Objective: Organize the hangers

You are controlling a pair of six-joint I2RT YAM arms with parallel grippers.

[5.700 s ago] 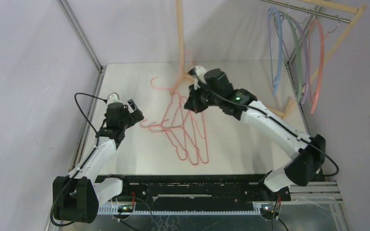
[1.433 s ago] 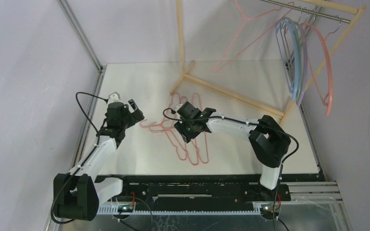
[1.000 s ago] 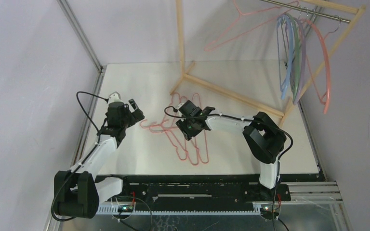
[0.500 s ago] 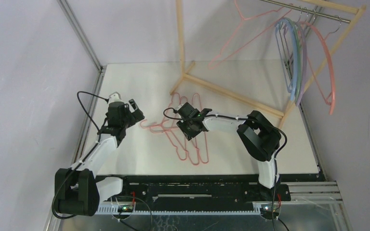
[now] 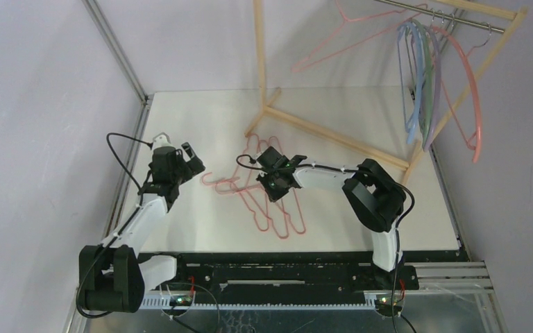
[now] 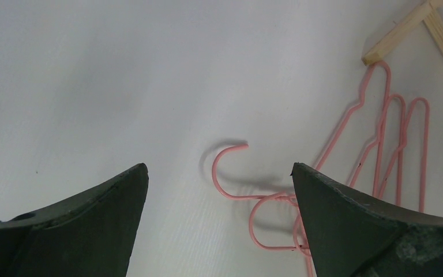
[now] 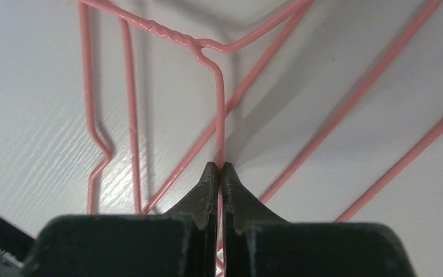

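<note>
Several pink wire hangers [image 5: 271, 208] lie in a pile on the white table. My right gripper [image 5: 272, 182] is low over the pile and shut on the wire of one pink hanger [image 7: 220, 115], which runs between its fingertips [image 7: 210, 173]. My left gripper [image 5: 184, 161] is open and empty, to the left of the pile, with two pink hooks [image 6: 233, 173] between its fingers [image 6: 346, 213]. One pink hanger [image 5: 340, 38] hangs on the metal rail [image 5: 437, 15], beside blue [image 5: 409, 76], grey-green, lilac [image 5: 434, 90] and salmon [image 5: 473, 90] hangers.
The pale wooden rack frame [image 5: 319, 132] crosses the table behind the pile; its foot end shows in the left wrist view [image 6: 398, 34]. A metal post [image 5: 114, 48] runs along the left wall. A pale wall [image 5: 201, 118] lies on the far left.
Since 5.7 s ago a pink hanger has come to hang on the rail and my right gripper has come down onto the pile. In the last second the hung hangers swing and the left gripper shifts slightly left.
</note>
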